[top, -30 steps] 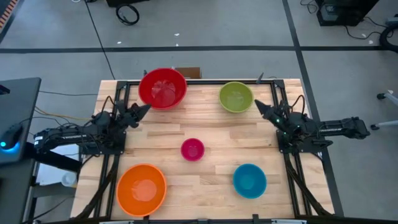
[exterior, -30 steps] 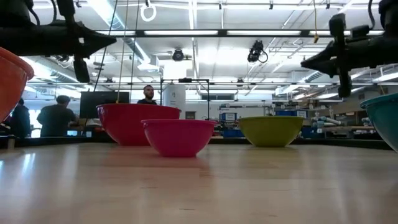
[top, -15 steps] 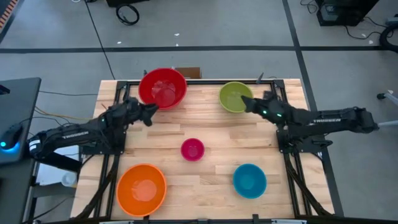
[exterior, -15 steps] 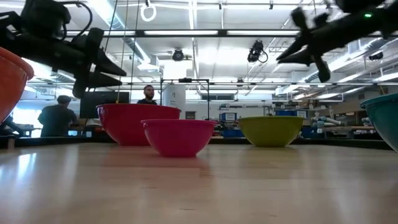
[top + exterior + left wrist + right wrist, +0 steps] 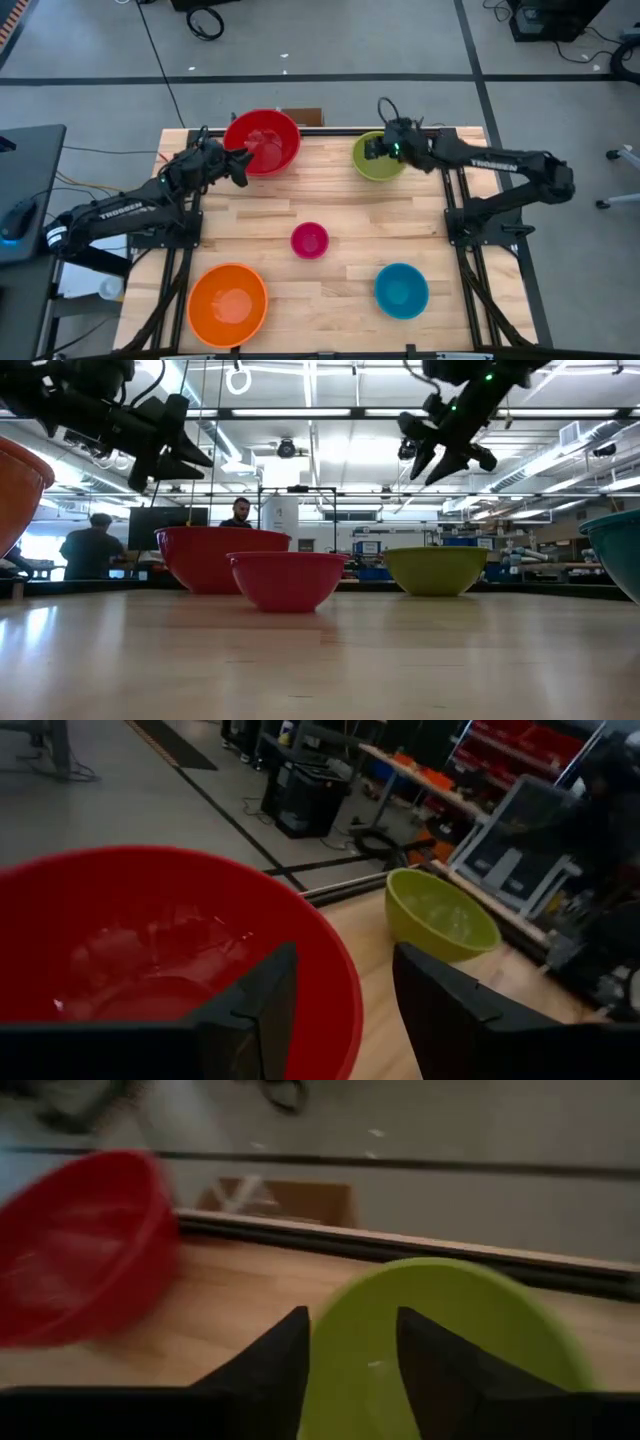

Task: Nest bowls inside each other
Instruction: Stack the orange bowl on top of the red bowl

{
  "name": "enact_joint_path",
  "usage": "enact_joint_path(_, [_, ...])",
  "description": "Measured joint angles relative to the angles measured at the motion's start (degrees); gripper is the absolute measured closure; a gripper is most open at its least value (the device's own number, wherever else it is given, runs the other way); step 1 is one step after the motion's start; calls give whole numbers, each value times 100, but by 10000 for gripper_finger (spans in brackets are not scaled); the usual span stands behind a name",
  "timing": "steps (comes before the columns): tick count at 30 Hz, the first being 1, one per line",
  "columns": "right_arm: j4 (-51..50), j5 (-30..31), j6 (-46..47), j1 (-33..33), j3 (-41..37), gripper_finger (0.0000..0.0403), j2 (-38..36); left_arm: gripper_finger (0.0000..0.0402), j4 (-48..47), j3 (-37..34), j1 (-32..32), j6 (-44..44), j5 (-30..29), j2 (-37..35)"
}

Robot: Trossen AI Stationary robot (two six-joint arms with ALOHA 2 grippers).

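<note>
1. The large glossy red plastic bowl (image 5: pixel 262 141) sits at the desk's (image 5: pixel 350 215) eleven o'clock.
2. The medium yellow-green plastic bowl (image 5: pixel 379 157) sits at one o'clock.
3. The small magenta-pink plastic bowl (image 5: pixel 309 240) rests near the centre.
4. The wide orange plastic bowl (image 5: pixel 227 305) lies at seven o'clock.
5. The round blue plastic bowl (image 5: pixel 401 290) lies at five o'clock.
6. The left gripper (image 5: pixel 238 166) hovers over the red bowl's nine o'clock rim, its fingers parted and holding nothing.
7. The right gripper (image 5: pixel 372 147) hangs above the green bowl, fingers spread apart, empty.
</note>
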Motion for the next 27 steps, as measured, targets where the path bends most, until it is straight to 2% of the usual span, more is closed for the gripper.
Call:
enact_joint_path(6, [-787, -1871, 94, -689, 763, 208, 732, 233, -171, 130, 46, 21, 15, -19])
enact_joint_path(9, [-769, -2412, -193, -686, 927, 208, 1053, 233, -217, 130, -10, 2, 457, -11])
enact_joint_path(13, [-782, -2683, -481, -599, 1108, 209, 1451, 233, -239, 128, -128, -6, 1671, -13])
enact_joint_path(15, [-717, -2743, -491, -568, 1197, 209, 1603, 233, -330, 128, -230, -5, 2039, -13])
enact_joint_path(21, [-376, -2827, -337, -415, 1249, 209, 1788, 233, -519, 128, -523, -215, 2092, -13])
enact_joint_path(27, [-288, -2758, -94, -171, 1257, 209, 1728, 233, -594, 128, -714, -799, 2096, -13])
